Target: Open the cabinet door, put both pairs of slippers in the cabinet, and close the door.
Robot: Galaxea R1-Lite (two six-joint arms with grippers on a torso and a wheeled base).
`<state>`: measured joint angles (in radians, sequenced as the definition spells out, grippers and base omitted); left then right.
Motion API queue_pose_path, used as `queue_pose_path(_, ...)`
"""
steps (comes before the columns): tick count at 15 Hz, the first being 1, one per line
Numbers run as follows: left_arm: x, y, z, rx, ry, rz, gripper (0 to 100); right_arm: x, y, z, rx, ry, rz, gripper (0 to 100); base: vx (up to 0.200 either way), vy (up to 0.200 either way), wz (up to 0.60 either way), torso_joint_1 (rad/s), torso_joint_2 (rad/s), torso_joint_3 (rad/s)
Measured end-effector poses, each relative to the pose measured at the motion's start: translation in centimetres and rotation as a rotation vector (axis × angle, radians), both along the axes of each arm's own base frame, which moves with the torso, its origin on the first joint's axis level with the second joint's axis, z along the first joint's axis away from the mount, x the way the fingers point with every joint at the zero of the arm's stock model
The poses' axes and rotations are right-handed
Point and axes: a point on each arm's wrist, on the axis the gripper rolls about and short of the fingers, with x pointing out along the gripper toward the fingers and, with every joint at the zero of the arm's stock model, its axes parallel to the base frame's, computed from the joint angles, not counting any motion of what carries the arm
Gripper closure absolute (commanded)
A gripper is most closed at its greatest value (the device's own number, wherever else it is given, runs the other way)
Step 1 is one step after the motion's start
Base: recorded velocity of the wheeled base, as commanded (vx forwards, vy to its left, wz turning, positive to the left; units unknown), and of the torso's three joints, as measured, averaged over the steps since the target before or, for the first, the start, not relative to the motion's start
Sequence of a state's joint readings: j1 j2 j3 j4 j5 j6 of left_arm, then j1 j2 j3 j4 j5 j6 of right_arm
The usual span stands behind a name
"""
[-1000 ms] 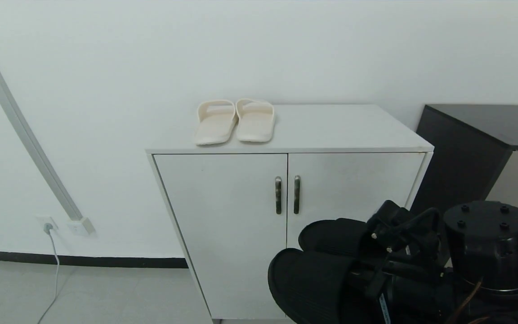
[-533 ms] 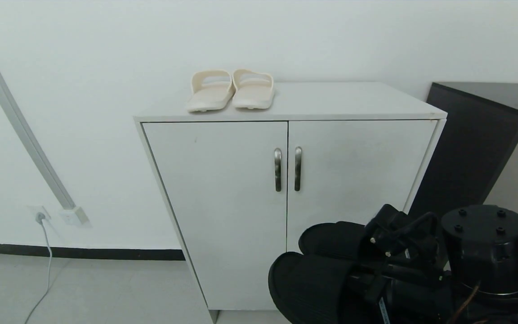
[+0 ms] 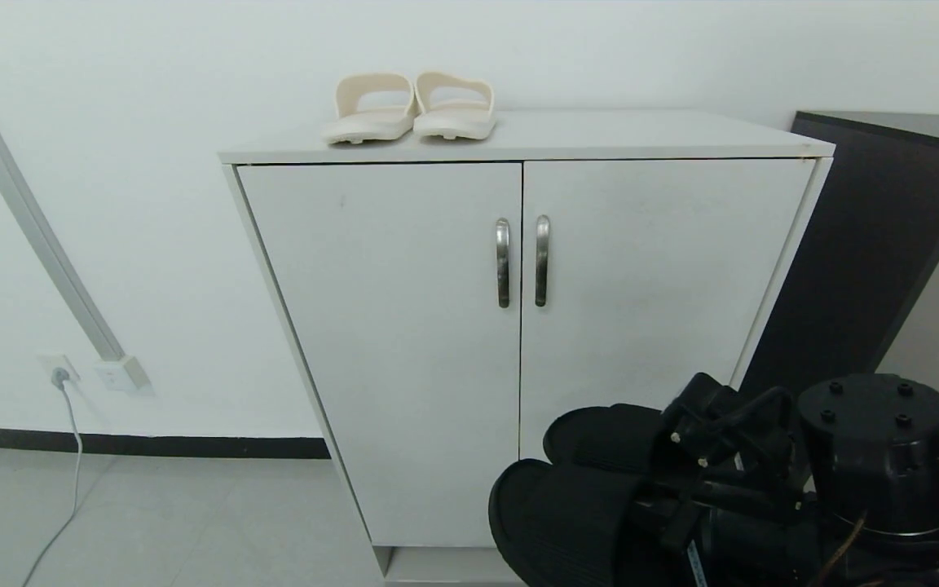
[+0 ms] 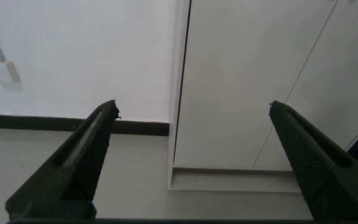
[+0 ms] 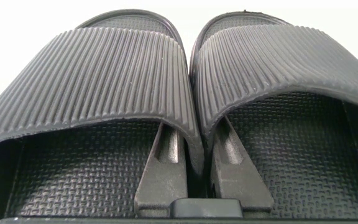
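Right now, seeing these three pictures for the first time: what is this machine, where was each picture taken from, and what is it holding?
This is a two-armed robot on a wheeled base. The wide picture comes from a camera on its head. It looks at a white cabinet, which is shut, with two metal handles side by side at the middle. A pair of cream slippers lies on top of it.

The other two pictures come from small cameras, one on each wrist. The left wrist one shows the left gripper: two dark fingers spread apart, holding nothing, facing the cabinet's lower part and the floor. The right wrist one shows the right gripper pinching a pair of black slippers together by their inner edges. In the head picture, these sit low on the right.
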<state>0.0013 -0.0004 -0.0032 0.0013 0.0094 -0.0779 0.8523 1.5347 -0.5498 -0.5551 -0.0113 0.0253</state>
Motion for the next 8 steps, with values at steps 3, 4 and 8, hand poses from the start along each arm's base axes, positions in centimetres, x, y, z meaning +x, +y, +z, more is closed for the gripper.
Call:
queue_pose_path(3,0.04,0.00,0.00,-0.001,0.006,-0.001,0,-0.02,-0.07,-0.12,-0.002,0.000,0.000,100,0.000,0.000,0.00,0.000,0.00,0.000)
queue_pose_path(4,0.05,0.00,0.00,-0.002,0.008,0.001,0,-0.03,-0.08,-0.13,-0.002,-0.001,0.000,100,0.000,0.000,0.00,0.000,0.00,0.000)
queue_pose_path(8,-0.07,0.15,0.66,-0.032,-0.015,0.069,0,-0.01,-0.05,-0.14,0.017,-0.014,0.002,100,0.000,0.000,0.00,-0.004,0.11,0.082)
